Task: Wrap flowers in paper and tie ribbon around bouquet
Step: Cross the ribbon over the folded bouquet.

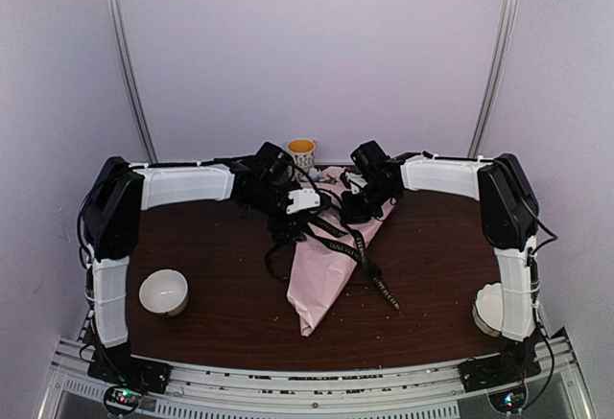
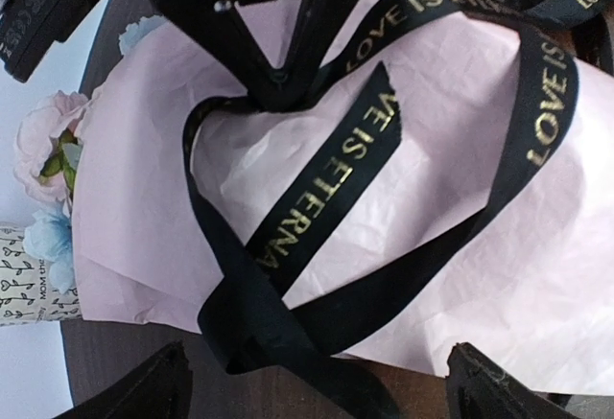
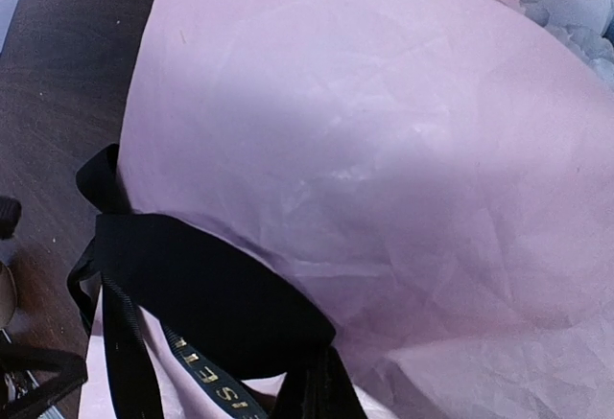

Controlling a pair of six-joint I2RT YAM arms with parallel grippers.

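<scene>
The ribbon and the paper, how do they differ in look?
The ribbon is black with gold lettering; the paper is plain pink. The ribbon is a narrow strip lying in loose loops; the paper is a broad, creased sheet rolled into a cone. Both are thin and flexible, the ribbon draped over the paper.

The left arm (image 1: 182,186) and right arm (image 1: 441,176) have smooth white shells between bulky black joints (image 1: 113,210), with thin black cables (image 1: 84,237) looping beside them; the left gripper (image 2: 312,381) has black wedge-shaped fingers (image 2: 144,390)
</scene>
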